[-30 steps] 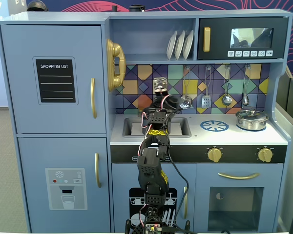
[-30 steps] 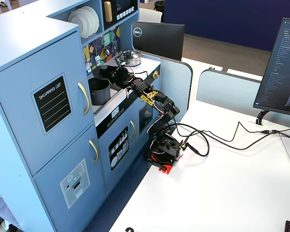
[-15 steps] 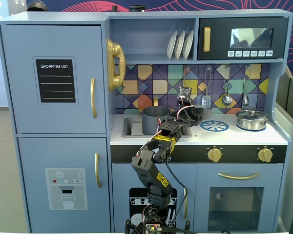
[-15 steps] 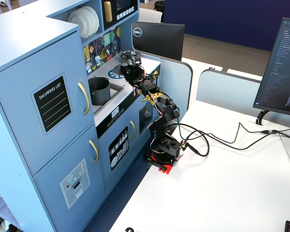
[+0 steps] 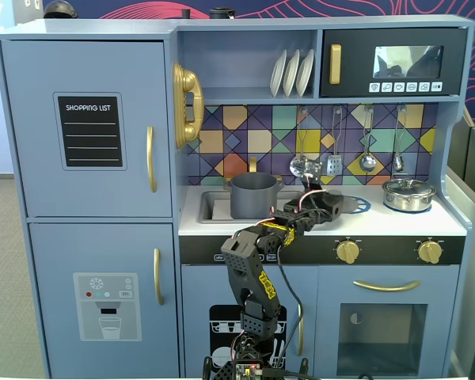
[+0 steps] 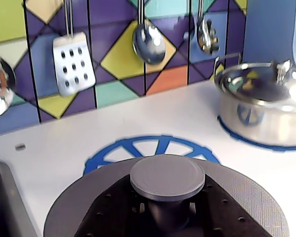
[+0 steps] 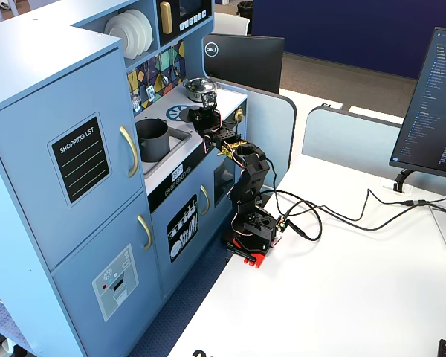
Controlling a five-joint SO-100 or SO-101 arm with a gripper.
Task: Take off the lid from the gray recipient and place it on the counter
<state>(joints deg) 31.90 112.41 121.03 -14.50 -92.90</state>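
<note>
the lid (image 6: 167, 202) is gripped by its knob in the pincer (image 6: 168, 217) and held low over the blue burner ring on the white worktop (image 6: 138, 131), right of the open gray recipient (image 5: 253, 195) in the sink. if it is released while tilted or not yet seated, it could roll toward the sink or strike the steel pot (image 6: 266, 108) at the far right.

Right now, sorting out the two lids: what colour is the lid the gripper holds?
Matte dark gray lid, clearest in the wrist view.
</note>
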